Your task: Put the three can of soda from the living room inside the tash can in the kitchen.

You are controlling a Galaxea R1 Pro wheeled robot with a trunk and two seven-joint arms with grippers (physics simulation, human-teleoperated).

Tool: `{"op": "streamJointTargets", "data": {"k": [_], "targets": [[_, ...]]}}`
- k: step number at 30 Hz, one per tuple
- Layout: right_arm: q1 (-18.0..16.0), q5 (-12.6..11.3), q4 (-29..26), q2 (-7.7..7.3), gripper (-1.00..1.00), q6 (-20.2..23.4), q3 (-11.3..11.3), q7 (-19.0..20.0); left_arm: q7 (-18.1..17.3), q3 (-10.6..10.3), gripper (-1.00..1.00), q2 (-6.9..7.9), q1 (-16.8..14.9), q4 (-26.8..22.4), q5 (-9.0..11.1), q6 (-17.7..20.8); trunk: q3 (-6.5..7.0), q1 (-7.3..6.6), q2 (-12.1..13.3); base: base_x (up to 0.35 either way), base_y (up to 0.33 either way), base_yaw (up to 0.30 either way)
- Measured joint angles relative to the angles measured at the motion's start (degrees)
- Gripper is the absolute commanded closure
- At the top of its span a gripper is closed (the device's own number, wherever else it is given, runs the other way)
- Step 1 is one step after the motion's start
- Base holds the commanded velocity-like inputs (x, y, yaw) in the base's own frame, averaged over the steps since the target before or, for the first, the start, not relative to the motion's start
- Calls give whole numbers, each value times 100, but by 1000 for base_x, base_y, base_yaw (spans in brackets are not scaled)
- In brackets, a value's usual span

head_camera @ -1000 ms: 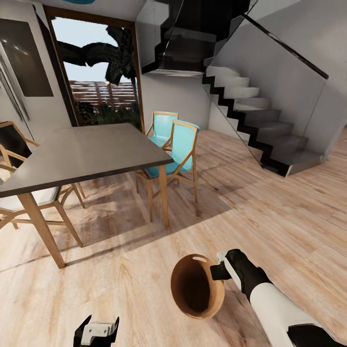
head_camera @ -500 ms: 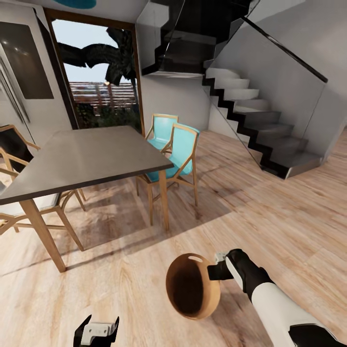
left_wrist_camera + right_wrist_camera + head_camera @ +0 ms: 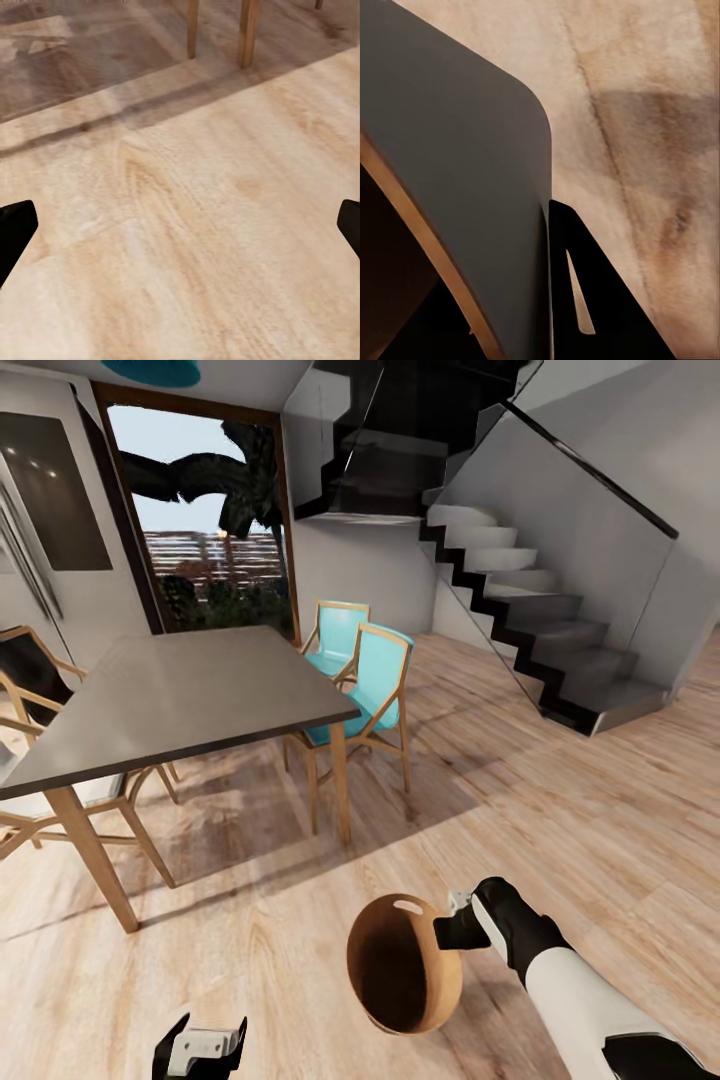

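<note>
Room: robot is standing in the room with grey table (image 3: 190, 680), turquoise chairs (image 3: 372, 678) and stairs (image 3: 530, 610); this is not the living room.
Right gripper: right gripper (image 3: 452, 928) is pinching the rim of a brown bin (image 3: 400, 965), fingers pressed onto its wall; in the right wrist view the bin wall (image 3: 457, 172) is sitting hard against a dark finger (image 3: 600, 300).
Bin: hanging just beside the right gripper, toward the left arm, above the floor (image 3: 560, 800) and not resting on it.
Bin axis: long axis is lying tilted, near level; the open mouth is facing the head camera and somewhat up, a handle slot (image 3: 407, 906) showing at the upper rim. Inside is looking dark; cannot tell whether anything is in it.
Left gripper: left gripper (image 3: 200, 1045) is hanging spread and holding nothing; its fingertips (image 3: 15, 232) are standing wide apart over bare floor.
Table: well ahead of the left gripper, well apart from both arms.
Progress: judging early or mid-transit. The trash can appears to be in hand, being carried; no soda can is confirmed inside it.
Left to do: finding the three cans in the living room, getting each into the bin, and having the bin in the kitchen.
Risk: with the mouth tilted this far, anything dropped in could roll out.
</note>
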Motion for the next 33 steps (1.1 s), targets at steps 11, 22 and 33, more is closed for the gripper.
{"op": "streamJointTargets", "data": {"k": [11, 22, 33], "targets": [[58, 62, 64, -511, 100, -37, 25, 629, -3, 1, -100, 5, 1, -2, 7, 5, 197, -242, 441, 0, 0, 0], [182, 138, 75, -1016, 100, -160, 53, 1550, -2, 1, -100, 4, 2, -2, -13, 5, 395, -483, 882, 0, 0, 0], [300, 130, 79, -1099, 100, -423, 75, 1618, -3, 11, -100, 6, -2, 52, -21, 16, 592, -725, 1324, 0, 0, 0]]}}
